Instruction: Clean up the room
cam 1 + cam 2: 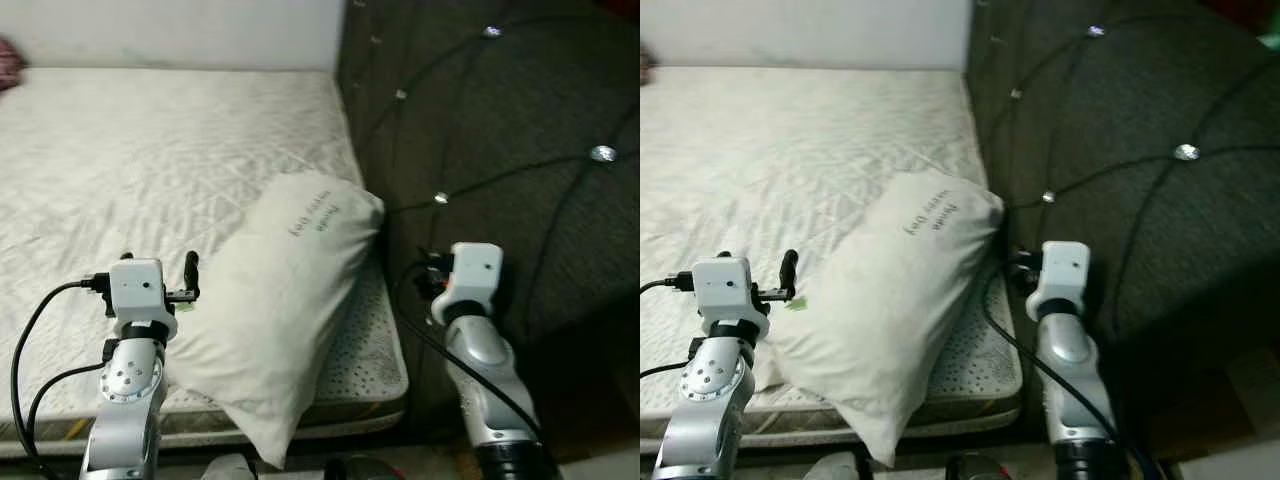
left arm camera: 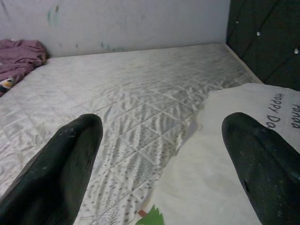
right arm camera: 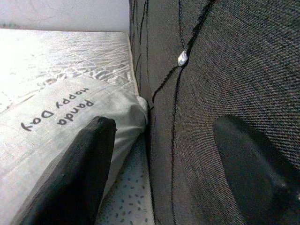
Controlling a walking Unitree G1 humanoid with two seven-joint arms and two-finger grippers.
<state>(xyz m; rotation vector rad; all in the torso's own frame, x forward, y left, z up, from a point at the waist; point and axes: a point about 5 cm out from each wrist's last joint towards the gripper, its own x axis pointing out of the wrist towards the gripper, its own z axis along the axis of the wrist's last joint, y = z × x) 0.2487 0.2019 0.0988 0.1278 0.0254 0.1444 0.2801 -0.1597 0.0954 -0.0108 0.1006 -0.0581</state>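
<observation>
A white pillow [image 1: 280, 300] printed "Panda Happy Day" lies slanted on the near right corner of the bare quilted mattress [image 1: 150, 150], its lower end hanging over the front edge. My left gripper [image 1: 158, 265] hovers open just left of the pillow; the left wrist view has its fingers [image 2: 61, 173] spread over the mattress, with the pillow [image 2: 225, 164] beside one. My right gripper [image 3: 164, 164] is open at the pillow's right, between the pillow [image 3: 61, 126] and the dark headboard [image 3: 225, 70]. Nothing is held.
A dark grey tufted headboard [image 1: 500, 120] with shiny buttons stands along the mattress's right side. A purple crumpled cloth [image 2: 18, 56] lies at the mattress's far left by the pale wall. Dim objects [image 1: 230, 467] sit on the floor below the bed's front edge.
</observation>
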